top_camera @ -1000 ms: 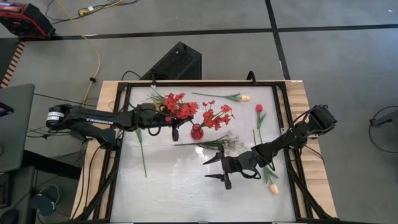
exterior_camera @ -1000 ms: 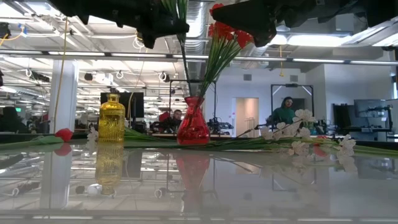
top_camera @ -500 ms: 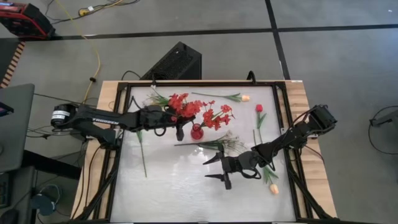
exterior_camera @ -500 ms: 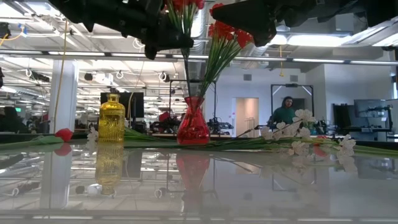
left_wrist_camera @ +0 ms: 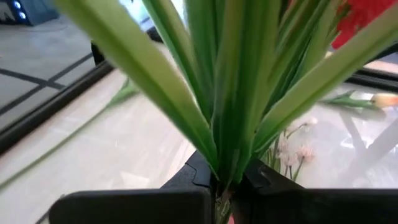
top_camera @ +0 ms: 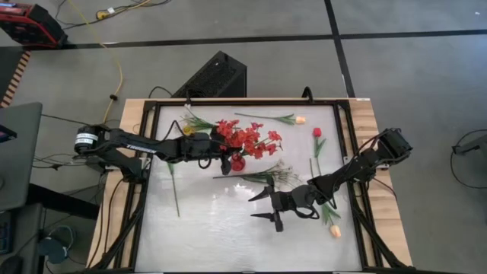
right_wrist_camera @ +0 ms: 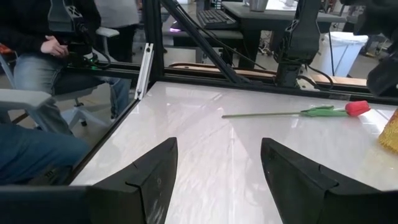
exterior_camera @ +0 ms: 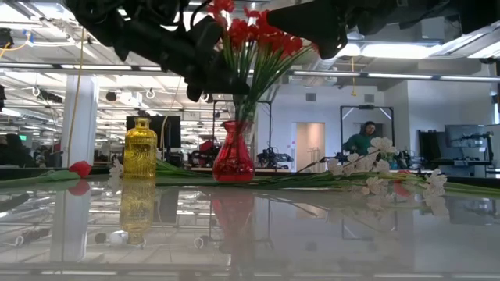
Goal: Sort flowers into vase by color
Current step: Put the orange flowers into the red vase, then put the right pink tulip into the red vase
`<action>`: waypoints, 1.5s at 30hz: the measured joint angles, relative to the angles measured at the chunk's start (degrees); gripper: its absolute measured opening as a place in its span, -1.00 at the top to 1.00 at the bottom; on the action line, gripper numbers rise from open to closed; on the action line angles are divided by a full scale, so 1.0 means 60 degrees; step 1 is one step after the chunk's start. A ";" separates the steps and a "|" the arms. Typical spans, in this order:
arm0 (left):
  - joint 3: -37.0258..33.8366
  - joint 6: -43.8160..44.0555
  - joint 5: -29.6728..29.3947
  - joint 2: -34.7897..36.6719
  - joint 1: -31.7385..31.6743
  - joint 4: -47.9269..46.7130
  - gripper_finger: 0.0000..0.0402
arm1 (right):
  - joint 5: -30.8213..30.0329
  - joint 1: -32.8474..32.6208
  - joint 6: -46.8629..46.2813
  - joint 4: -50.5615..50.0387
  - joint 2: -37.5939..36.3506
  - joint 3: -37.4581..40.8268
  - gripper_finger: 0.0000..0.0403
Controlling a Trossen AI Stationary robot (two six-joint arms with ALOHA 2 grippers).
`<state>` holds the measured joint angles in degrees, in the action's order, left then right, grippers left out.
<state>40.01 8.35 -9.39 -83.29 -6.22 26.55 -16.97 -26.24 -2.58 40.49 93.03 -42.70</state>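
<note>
A red glass vase [top_camera: 238, 162] [exterior_camera: 233, 153] stands mid-table with a bushy red cluster [top_camera: 262, 143] [exterior_camera: 285, 43] standing in its mouth. My left gripper [top_camera: 221, 157] [exterior_camera: 212, 72] is just left of it, shut on a second red cluster [top_camera: 230, 131] [exterior_camera: 234, 19]. White sprays [top_camera: 275, 174] [exterior_camera: 375, 178] lie right of the vase. A red tulip [top_camera: 317, 133] and peach tulips [top_camera: 300, 119] [top_camera: 335, 230] lie flat on the table. My right gripper [top_camera: 264, 205] [right_wrist_camera: 217, 180] hovers open near the table's middle, touching nothing. My left gripper pinches the second red cluster's bundled green stems [left_wrist_camera: 225, 177] between its two fingers [left_wrist_camera: 194, 175], low on the stems, under the spreading leaves. It comes level from the table's left, its fingers across the stems. The cluster stands upright, and its stem end [exterior_camera: 238, 109] reaches down to the vase mouth.
A yellow vase [exterior_camera: 141, 148] stands left of the red one. Another red tulip [right_wrist_camera: 348, 109] [exterior_camera: 78, 168] with a long stem [top_camera: 174, 186] lies at the table's left. A black frame [top_camera: 144, 175] rims the table. People sit in the room beyond.
My left gripper has moved toward the table's right and down, carrying the red cluster over to the red vase until it stands beside the cluster in the vase. The red vase has slid slightly toward the table's left.
</note>
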 joint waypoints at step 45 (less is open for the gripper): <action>0.0000 0.0129 0.0943 0.5668 0.1012 -0.7003 0.02 | 0.0058 -0.0189 -0.8062 -0.9977 -0.3699 0.0000 -0.28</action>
<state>40.01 9.13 -3.73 -49.28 -0.15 -15.47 -16.62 -27.38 -50.96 -19.37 70.84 -42.70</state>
